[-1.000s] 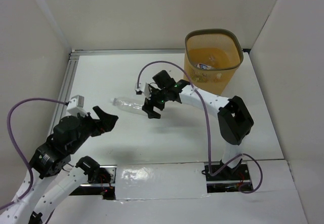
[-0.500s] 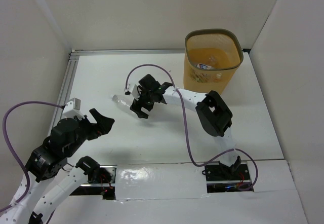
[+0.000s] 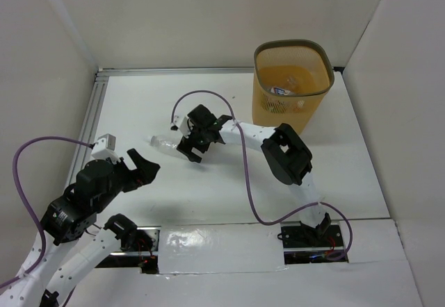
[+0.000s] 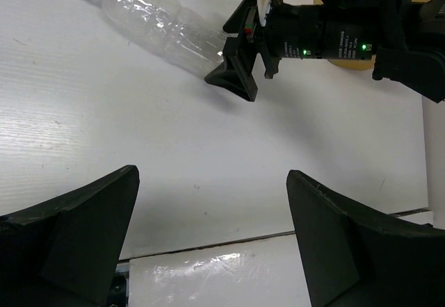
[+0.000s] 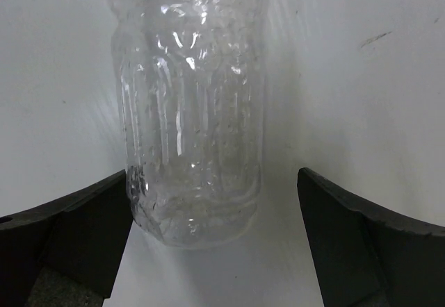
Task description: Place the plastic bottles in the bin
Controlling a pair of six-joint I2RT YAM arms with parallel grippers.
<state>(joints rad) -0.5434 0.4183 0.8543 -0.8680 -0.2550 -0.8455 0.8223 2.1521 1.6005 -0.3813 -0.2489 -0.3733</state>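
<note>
A clear plastic bottle (image 3: pixel 164 142) without a label lies on the white table, cap to the left. My right gripper (image 3: pixel 189 147) is open and low over its base end. In the right wrist view the bottle's base (image 5: pixel 191 112) sits between the two fingers, close to the left finger (image 5: pixel 76 230), with a gap to the right one. My left gripper (image 3: pixel 145 167) is open and holds nothing, hovering near the table's front left, apart from the bottle (image 4: pixel 149 21). The yellow-orange bin (image 3: pixel 263 98) stands at the back right with bottles (image 3: pixel 281 90) inside.
White walls enclose the table on three sides. A metal rail (image 3: pixel 94 105) runs along the left edge. A shiny taped strip (image 3: pixel 215 246) lies between the arm bases. The right arm's purple cable (image 3: pixel 245 175) loops over the table's middle.
My right gripper has moved left along the table and now straddles the bottle's base, covering more of the bottle. The left arm has shifted only slightly.
</note>
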